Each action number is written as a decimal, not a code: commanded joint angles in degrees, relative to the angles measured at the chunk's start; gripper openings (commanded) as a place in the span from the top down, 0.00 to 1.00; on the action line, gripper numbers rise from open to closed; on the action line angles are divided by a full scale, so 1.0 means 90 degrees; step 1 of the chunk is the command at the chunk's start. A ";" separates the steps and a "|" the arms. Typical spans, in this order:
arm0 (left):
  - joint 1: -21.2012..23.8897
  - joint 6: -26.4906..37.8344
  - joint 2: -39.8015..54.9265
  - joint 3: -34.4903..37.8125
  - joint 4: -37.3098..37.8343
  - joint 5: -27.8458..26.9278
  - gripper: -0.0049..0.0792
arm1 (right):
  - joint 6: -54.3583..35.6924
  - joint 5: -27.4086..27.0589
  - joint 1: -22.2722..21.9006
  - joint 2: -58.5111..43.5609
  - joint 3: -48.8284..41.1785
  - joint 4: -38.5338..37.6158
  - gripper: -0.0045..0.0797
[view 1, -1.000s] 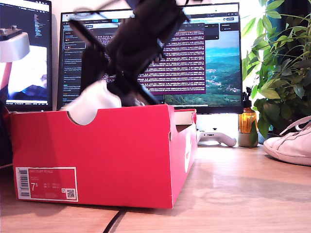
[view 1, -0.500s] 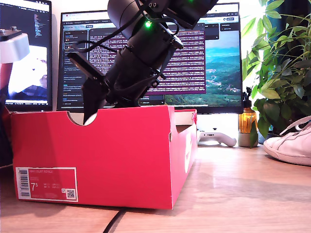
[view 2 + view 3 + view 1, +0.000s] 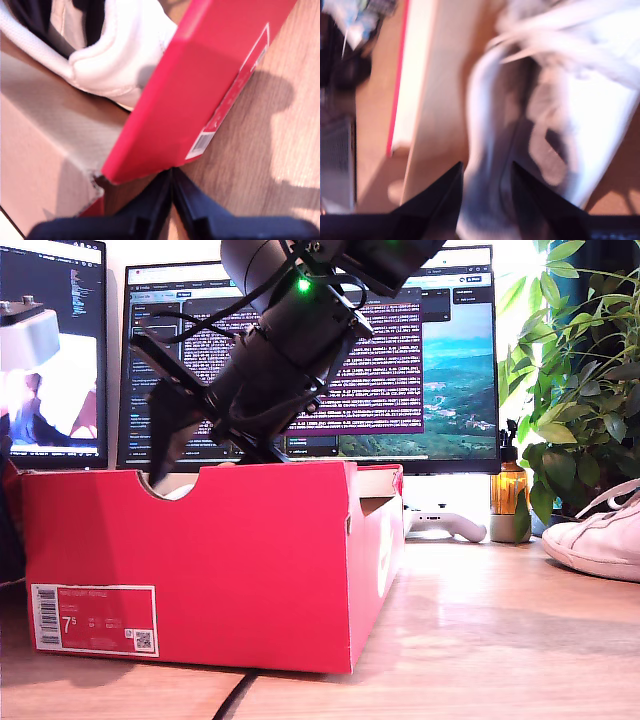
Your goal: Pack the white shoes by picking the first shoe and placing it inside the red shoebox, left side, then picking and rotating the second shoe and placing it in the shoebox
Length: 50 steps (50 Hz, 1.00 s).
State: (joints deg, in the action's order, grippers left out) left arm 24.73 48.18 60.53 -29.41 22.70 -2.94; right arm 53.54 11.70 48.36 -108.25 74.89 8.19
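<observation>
Monitors and a leafy plant (image 3: 580, 370) back a wooden worktop (image 3: 480, 640). On it stands the red shoebox (image 3: 210, 570), with one white shoe (image 3: 107, 57) lying inside against the end wall. A second white shoe (image 3: 600, 535) sits on the worktop at the exterior view's right, well apart. An arm leans over the box. Lifting out slowly and straight should keep that shoe undisturbed. My first tool (image 3: 171, 192) has its fingers together, gripping nothing. My second tool (image 3: 485, 190) has its fingers apart above a blurred shoe; contact is unclear.

Two lit monitors (image 3: 400, 360), leafy plant (image 3: 580, 370), sunlit wooden desk (image 3: 500, 640).
</observation>
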 commanded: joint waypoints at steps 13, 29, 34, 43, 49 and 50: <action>0.0019 -0.0039 0.0024 -0.0049 -0.0005 -0.0058 0.96 | -0.1141 0.0036 -0.0549 0.0100 0.1569 0.2225 0.62; 0.0022 -0.0039 0.0024 -0.0049 -0.0005 -0.0080 0.96 | -0.0454 0.0223 -0.1433 0.0100 0.2511 0.2854 0.62; 0.0019 -0.0041 0.0024 -0.0049 -0.0005 -0.0080 0.96 | -0.0461 -0.0284 -0.1634 0.0153 0.2679 0.3468 0.62; 0.0019 -0.0041 0.0024 -0.0049 -0.0007 -0.0080 0.96 | 0.0046 -0.1868 -0.1821 0.0291 0.2696 0.5299 0.62; 0.0022 -0.0041 0.0024 -0.0049 -0.0005 -0.0080 0.96 | 0.1022 -0.2603 -0.1974 0.0299 0.2696 0.6518 0.63; 0.0022 -0.0039 0.0024 -0.0049 -0.0005 -0.0080 0.96 | 0.1175 -0.2725 -0.1996 0.0299 0.2696 0.6713 0.63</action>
State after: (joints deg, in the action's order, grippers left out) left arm 24.73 48.18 60.53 -29.41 22.72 -3.05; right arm 60.66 -10.68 31.03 -107.44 99.63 64.99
